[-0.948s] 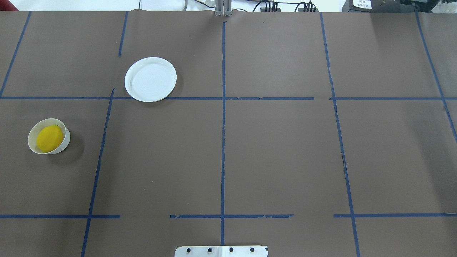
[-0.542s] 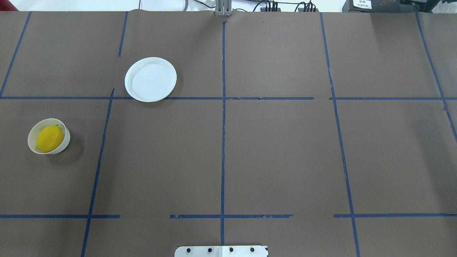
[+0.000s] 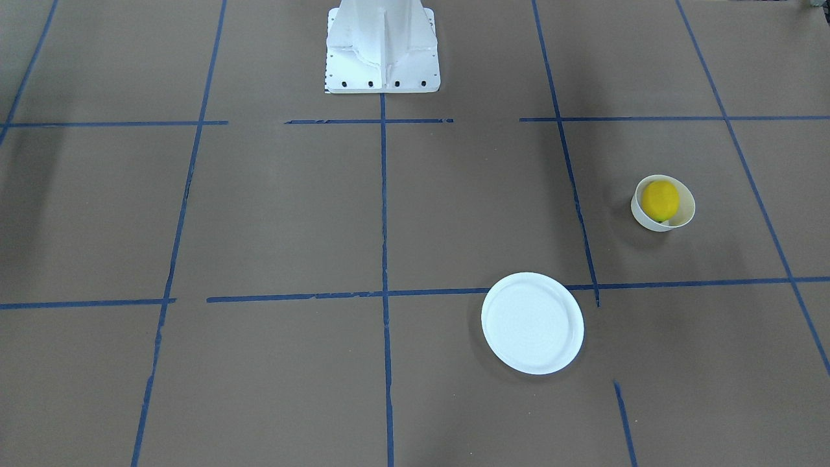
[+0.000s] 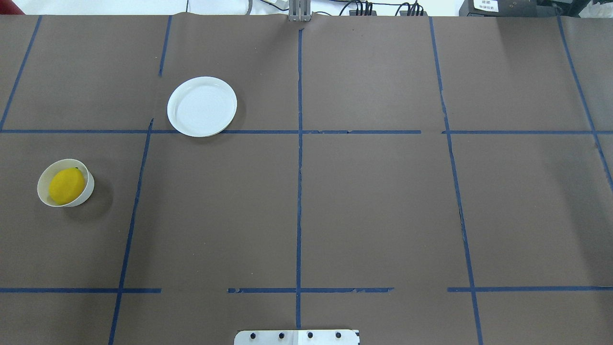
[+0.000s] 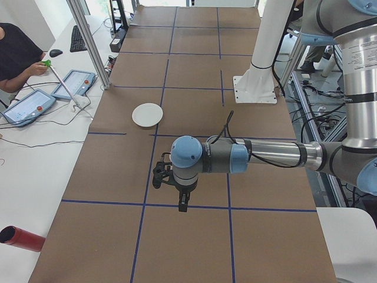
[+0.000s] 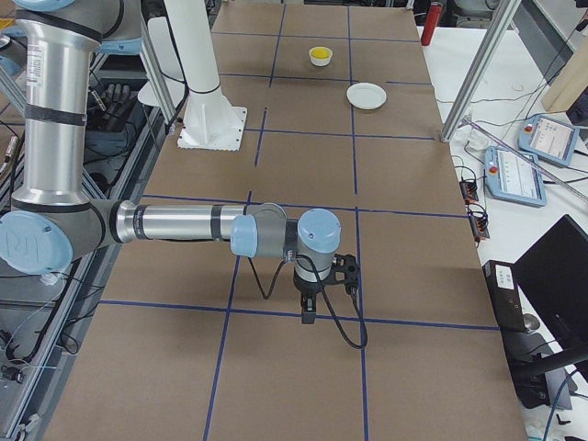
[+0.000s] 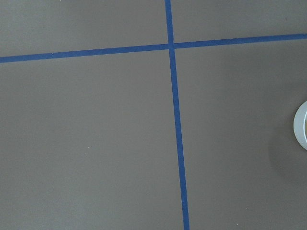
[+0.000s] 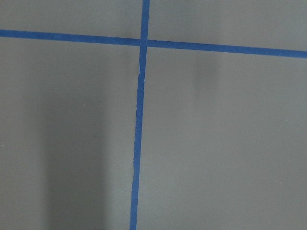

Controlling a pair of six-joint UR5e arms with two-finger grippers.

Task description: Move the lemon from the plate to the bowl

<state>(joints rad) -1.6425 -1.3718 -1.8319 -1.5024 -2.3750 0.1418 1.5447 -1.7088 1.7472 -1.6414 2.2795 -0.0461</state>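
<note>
1. Farthest left in the overhead view: the bowl [image 4: 89, 189] stands upright on the table [image 4: 383, 201]. The lemon [image 4: 67, 185] lies inside it and fills most of the opening, with its dark tip toward the far side.
2. Right of the bowl and farther from me: the plate [image 4: 202, 106], well apart from the bowl. Its near edge overlaps a blue tape line [image 4: 299, 191].
3. Centre, near edge: my white base mount [image 4: 297, 337], with the middle tape line running away from it.
4. Left side view: my left gripper [image 5: 183, 203] hangs pointing down above the table from a level forearm. Whether its fingers are spread or pressed together I cannot tell.
5. Right side view: my right gripper [image 6: 308, 315] hangs the same way over a tape line, with the bowl and plate far off at the table's other end. I cannot tell its state either.
6. Left wrist view: brown paper, crossed tape, and a curved white rim [image 7: 300, 125] at the right edge. Which dish it belongs to I cannot tell.
</note>
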